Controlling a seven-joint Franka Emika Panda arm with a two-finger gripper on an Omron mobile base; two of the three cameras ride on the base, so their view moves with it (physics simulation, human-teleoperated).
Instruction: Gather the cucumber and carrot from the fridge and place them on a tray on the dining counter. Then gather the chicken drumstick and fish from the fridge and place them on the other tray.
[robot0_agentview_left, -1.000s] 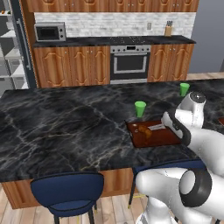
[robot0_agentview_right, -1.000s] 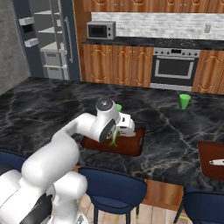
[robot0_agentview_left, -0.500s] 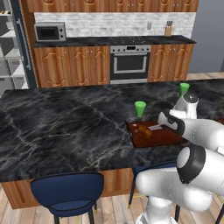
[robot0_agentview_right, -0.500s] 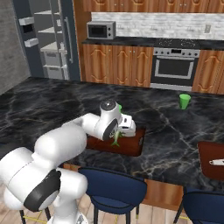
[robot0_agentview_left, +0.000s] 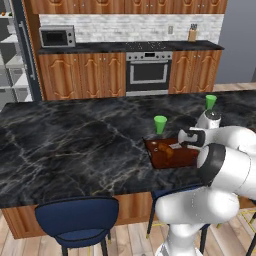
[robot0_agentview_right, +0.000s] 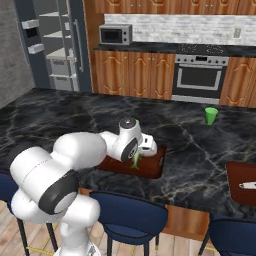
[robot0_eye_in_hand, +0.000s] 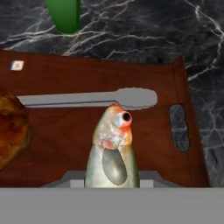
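The claw is over the tray, pinching the fish, which hangs out in front of the hand camera with its head and red eye leading. Its long axis runs straight away from the hand, nose aimed toward the tray's far rim and the green cup standing just beyond that rim on the worktop. A pair of grey tongs lies across the tray floor ahead of the fish's nose.

The chicken drumstick sits on the tray off to one side, apart from the fish; between it and the handle slot at the other end lie the tongs. In the left base view the tray lies near the worktop's front edge, with a blue stool below and wide open marble to the left. In the right base view the fish dangles from the hand above the tray, a second green cup stands well apart, and another tray sits far right.

Since a second ago the arm has swung its elbow forward and the hand has dropped lower over the tray, grip unchanged.
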